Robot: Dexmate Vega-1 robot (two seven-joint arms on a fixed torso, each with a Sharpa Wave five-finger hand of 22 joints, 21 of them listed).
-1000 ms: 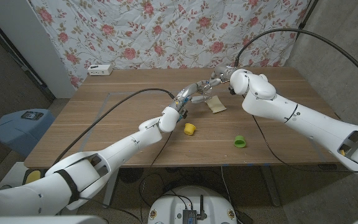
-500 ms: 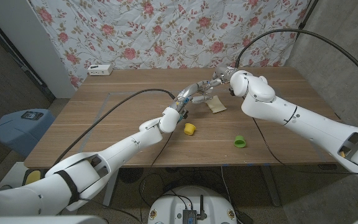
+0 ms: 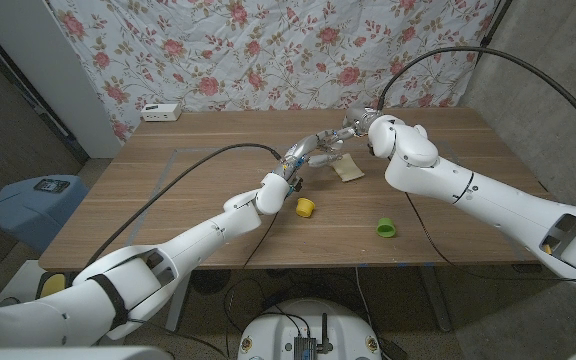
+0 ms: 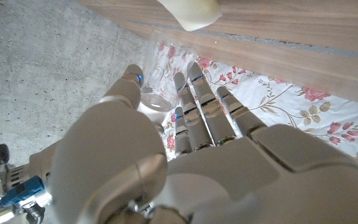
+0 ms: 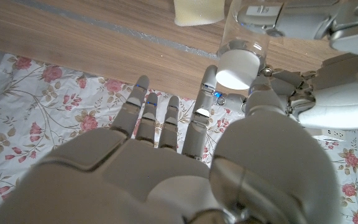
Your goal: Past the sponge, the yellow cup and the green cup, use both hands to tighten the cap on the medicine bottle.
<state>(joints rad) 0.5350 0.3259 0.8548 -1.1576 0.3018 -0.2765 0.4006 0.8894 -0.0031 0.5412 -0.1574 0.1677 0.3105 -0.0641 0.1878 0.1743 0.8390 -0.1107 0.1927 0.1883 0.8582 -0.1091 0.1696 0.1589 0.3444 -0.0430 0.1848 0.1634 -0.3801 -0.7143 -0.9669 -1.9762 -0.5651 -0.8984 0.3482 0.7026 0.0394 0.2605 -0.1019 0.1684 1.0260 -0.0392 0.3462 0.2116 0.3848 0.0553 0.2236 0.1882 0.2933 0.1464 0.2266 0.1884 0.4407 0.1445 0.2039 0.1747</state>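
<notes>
Item: medicine bottle (image 5: 248, 31), clear plastic with white cap (image 5: 239, 68). Location: above the far middle of the tabletop (image 3: 168, 200), beside the sponge (image 3: 348, 170), beyond the yellow cup (image 3: 306, 207) and green cup (image 3: 386, 228).

Left robot hand (image 3: 320, 146): wrapped around the clear body. Right robot hand (image 5: 229, 118): thumb and a finger closed on the cap, other fingers spread.

Handling, judged: light, rigid, smooth-walled and likely slippery; hold the body firmly without crushing, pinch the cap's rim to turn.
</notes>
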